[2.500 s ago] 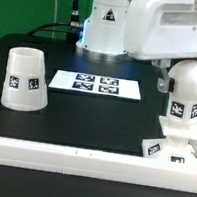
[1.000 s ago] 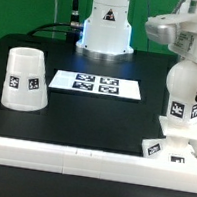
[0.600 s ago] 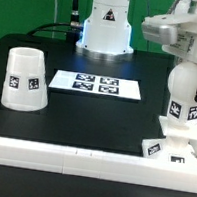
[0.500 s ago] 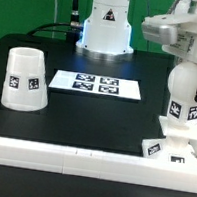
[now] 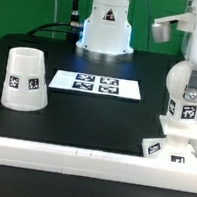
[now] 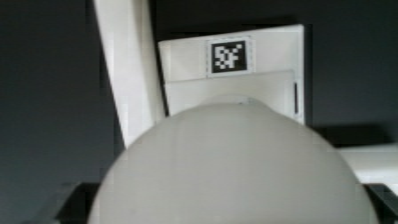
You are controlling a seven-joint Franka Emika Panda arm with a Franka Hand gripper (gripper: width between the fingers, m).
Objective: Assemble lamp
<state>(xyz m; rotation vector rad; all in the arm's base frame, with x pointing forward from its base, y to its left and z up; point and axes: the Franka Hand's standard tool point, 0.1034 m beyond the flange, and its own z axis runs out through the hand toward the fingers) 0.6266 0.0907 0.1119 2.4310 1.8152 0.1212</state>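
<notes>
At three o'clock on the table [image 5: 84, 120] in the exterior view, the bulb [image 5: 187, 83] stood upright on the base [image 5: 171, 148], which sat against the rail [image 5: 68, 159], probably braced there for fitting. The gripper [image 5: 194, 51] was closed around the bulb. The shade [image 5: 23, 61] sat apart at nine o'clock, likely for last. The tags [image 5: 189, 111] bore only square patterns, no readable writing.

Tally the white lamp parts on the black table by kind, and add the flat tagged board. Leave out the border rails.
Tapered white plastic cup-like shade: 1
Rounded white plastic bulb with neck: 1
Flat square white plastic base: 1
Thin flat white marker board: 1
Total: 4
</notes>
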